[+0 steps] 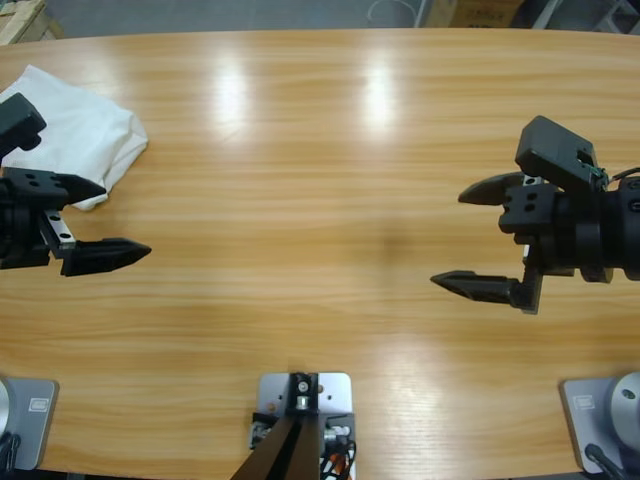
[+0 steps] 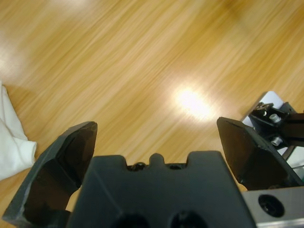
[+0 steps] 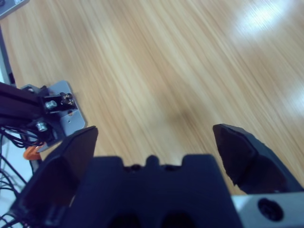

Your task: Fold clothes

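High view, T-shirt: the white T-shirt lay bunched in a heap at the far left corner of the table, no sleeve or hem laid out flat.
High view, left end effector: the left end effector hung with jaws spread wide and nothing in them; the cloth sat just beyond its upper jaw, close but seemingly not gripped.
High view, right end effector: the right end effector was gaping wide too, empty, well apart from the shirt across the whole table.
Left wrist view: bare wood lay between the wide jaws; the T-shirt showed only as a white lump at the left edge, off to the side of the left end effector, not between its jaws.
Right wrist view: the right end effector looked down on plain table, jaws wide, no cloth in sight.
Risk: a grab at that crumpled pile would likely pinch several layers at once, so the shirt would lift as a wad instead of opening out.
Risk, reach: with the shirt so far left, the right arm might have to stretch a long way to share the fold.
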Controlling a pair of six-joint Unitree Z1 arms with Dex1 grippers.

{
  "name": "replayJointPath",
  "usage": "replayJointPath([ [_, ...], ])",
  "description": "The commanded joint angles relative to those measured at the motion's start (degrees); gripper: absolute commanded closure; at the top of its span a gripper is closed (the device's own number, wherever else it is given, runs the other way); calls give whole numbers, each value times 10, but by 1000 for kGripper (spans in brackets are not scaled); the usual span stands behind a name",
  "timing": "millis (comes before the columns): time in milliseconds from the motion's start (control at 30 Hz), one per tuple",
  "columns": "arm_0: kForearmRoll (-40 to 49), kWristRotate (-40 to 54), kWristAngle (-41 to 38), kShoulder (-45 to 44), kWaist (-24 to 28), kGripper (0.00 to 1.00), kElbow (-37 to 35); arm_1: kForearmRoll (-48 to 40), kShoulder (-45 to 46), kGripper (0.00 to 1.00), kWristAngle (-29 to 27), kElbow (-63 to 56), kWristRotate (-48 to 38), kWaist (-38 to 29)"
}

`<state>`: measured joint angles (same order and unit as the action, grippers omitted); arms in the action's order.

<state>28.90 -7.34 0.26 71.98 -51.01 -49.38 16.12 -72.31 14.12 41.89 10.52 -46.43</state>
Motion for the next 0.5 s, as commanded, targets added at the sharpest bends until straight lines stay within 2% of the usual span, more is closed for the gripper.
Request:
replayJointPath([
  [33, -8, -4, 4, 17, -3, 23, 20, -67, -38, 0, 12, -44, 48, -6],
  [133, -8, -4, 2, 23, -3, 23, 20, -120, -43, 0, 12, -70, 62, -6],
  [500, -8, -5, -5, 26, -3, 23, 21, -176, -28, 0, -11, -107, 67, -6],
])
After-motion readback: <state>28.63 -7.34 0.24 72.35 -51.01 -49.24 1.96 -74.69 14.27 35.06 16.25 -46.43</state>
